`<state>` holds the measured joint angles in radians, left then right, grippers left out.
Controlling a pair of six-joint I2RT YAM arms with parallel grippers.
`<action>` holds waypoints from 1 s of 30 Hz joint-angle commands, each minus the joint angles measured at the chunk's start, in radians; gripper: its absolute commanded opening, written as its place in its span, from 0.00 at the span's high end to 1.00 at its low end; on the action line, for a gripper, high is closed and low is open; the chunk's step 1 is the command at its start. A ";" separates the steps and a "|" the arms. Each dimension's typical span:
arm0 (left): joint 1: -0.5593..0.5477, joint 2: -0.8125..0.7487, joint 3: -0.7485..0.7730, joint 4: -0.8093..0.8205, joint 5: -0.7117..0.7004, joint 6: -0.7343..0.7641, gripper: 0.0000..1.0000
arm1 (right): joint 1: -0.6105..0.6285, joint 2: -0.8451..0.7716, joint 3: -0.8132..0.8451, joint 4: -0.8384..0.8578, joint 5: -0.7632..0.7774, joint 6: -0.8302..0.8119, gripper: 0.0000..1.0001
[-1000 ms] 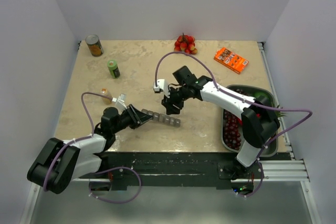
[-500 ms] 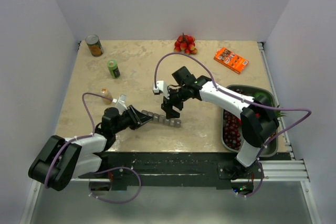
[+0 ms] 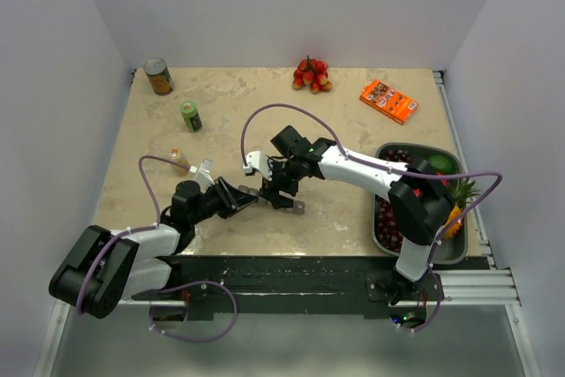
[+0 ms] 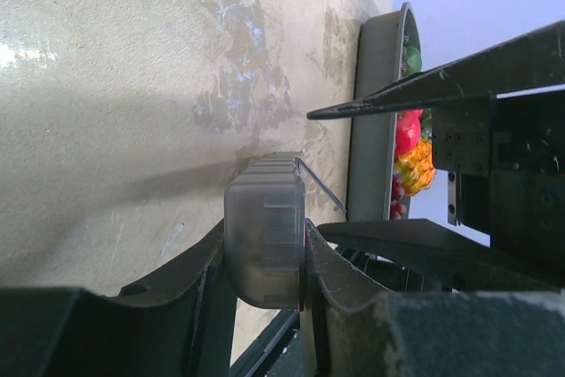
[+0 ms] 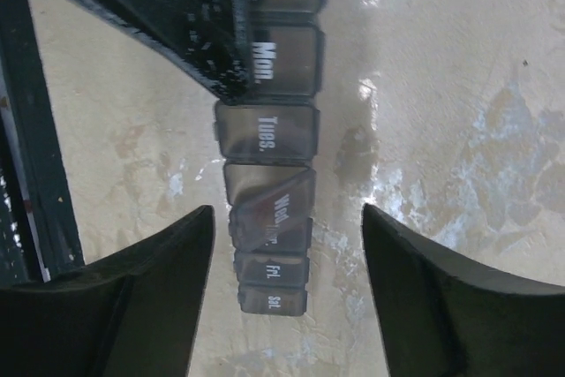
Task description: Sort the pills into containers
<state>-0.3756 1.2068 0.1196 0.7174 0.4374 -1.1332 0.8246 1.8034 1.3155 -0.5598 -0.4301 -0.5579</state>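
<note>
The containers are one grey pill-organiser strip (image 3: 298, 207) lying on the table, with day labels showing in the right wrist view (image 5: 267, 132). The lid marked Wed (image 5: 281, 198) stands tilted up; the other lids lie flat. My left gripper (image 3: 242, 198) is shut on the strip's left end (image 4: 265, 236), its fingers pressed on both sides. My right gripper (image 3: 275, 190) hovers over the middle of the strip, open, its fingers (image 5: 150, 271) apart on either side of the Wed and Fri compartments without touching them. No pills show in any view.
A green bottle (image 3: 191, 115) and a tin can (image 3: 159, 76) stand at the back left. A small brown-capped bottle (image 3: 179, 159) is behind the left arm. Red fruit (image 3: 311, 74) and an orange box (image 3: 388, 101) lie at the back. A grey fruit tray (image 3: 446, 258) sits at the right.
My right gripper has opened and shifted left along the strip, its arm swinging closer to the left gripper. The left gripper has kept its hold.
</note>
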 commanded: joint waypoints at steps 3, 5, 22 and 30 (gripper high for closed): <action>0.000 0.008 -0.005 0.066 -0.008 0.023 1.00 | 0.001 -0.019 0.028 0.078 0.146 0.072 0.47; 0.000 0.013 -0.008 0.074 -0.008 0.023 1.00 | 0.001 -0.013 0.031 0.081 0.154 0.081 0.53; 0.000 0.091 0.003 0.119 0.011 0.046 1.00 | 0.002 0.094 0.093 0.081 0.286 0.144 0.66; 0.000 0.143 0.025 0.125 -0.017 0.043 1.00 | -0.025 0.021 0.116 0.049 0.280 0.122 0.57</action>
<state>-0.3756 1.3182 0.1200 0.7979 0.4469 -1.1328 0.8234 1.9144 1.3766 -0.5011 -0.1562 -0.4294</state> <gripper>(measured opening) 0.332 0.388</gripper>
